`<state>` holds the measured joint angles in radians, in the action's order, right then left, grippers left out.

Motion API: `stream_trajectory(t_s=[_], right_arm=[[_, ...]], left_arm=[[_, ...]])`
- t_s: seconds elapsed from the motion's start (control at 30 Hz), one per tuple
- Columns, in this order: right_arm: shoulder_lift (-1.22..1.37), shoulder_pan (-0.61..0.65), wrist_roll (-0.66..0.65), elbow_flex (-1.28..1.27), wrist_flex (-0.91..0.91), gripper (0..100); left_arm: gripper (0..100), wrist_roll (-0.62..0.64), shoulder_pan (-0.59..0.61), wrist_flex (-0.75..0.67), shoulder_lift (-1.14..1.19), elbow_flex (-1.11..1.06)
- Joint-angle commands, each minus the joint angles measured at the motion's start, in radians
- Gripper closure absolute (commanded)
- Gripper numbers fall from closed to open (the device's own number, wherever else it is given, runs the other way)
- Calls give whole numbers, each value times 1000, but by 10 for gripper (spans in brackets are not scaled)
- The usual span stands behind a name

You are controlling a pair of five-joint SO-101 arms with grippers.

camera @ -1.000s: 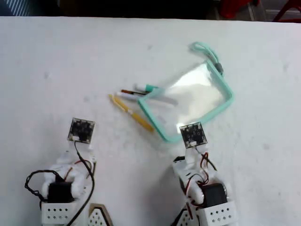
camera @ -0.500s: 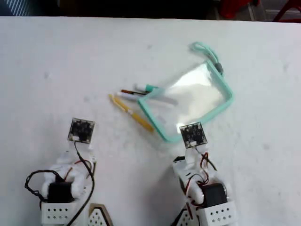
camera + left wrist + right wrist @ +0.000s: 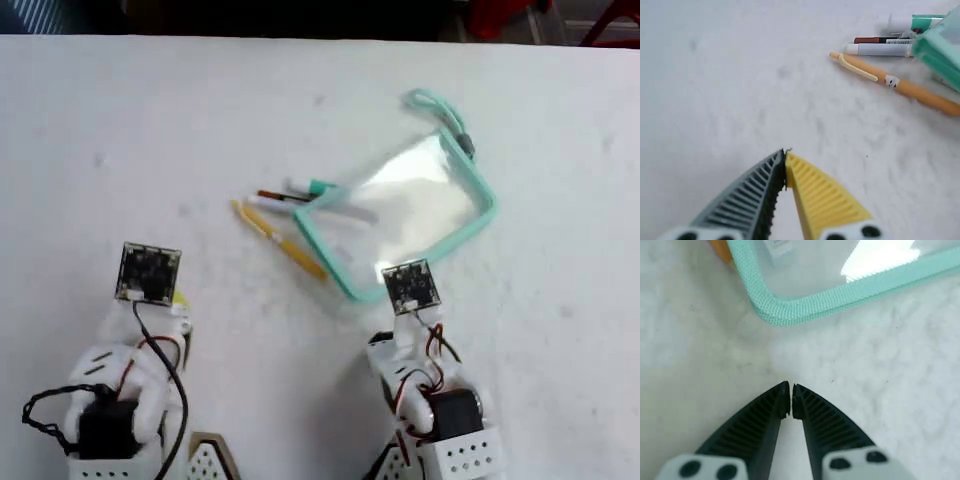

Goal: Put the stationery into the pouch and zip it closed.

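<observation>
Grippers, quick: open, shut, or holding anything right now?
Left gripper: shut, holding nothing.
Right gripper: shut, holding nothing, just short of the pouch.

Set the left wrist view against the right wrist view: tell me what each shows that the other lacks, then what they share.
Left wrist view, not the right: the left gripper, jaws shut, one grey and one yellow, plus a white pen and a brown pen lying by the pouch. Right wrist view, not the left: the right gripper, black jaws shut, and the pouch's clear window. Both: the white table, the pouch's teal edge, and the orange pen, a mere sliver in the right wrist view.
</observation>
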<state>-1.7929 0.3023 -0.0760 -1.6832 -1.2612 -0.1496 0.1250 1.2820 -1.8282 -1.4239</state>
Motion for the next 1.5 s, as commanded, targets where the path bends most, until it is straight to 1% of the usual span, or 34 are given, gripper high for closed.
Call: stream_trajectory(t_s=[0.0,0.13,0.2,0.27,0.33,0.47,0.53,0.63,0.77,0.9,0.97,1.03,1.1,1.17,1.23,1.37,1.47], right_arm=[[-7,-7,-8,-8,-4,981],[-7,-5,-8,-8,-1,981],[-7,-5,-8,-8,-1,981],[-7,-5,-8,-8,-1,981],[-8,-5,-8,-8,5,981],[-7,-13,-8,-8,108,981],[-7,-8,-8,-8,162,981],[-7,-13,-8,-8,211,981],[-7,-13,-9,-8,213,981],[-8,-50,-12,-8,188,981],[-8,-53,-80,-8,216,981],[-8,-54,-203,-8,262,981],[-8,-59,-295,-8,334,981],[-7,-53,-356,-8,386,981],[-7,-33,-370,-8,390,981],[-7,-35,-371,-8,367,981],[-7,-35,-374,-8,367,981]], left_arm=[[973,9,-13,-6,2,58],[973,-5,-5,-26,2,77],[973,-52,-5,-87,2,98],[973,-64,-7,-141,2,123],[973,-43,-13,-180,2,132],[973,44,-13,-256,2,130],[972,78,-13,-256,2,130],[972,77,-13,-261,2,123],[963,69,-25,-270,2,158],[915,40,-61,-201,2,216],[922,35,-61,-209,2,219],[941,34,-61,-232,2,221],[953,32,-58,-252,2,224],[954,25,-58,-273,2,226],[955,-15,-61,-278,2,226],[954,-75,-62,-278,4,226],[954,-97,-64,-284,7,226]])
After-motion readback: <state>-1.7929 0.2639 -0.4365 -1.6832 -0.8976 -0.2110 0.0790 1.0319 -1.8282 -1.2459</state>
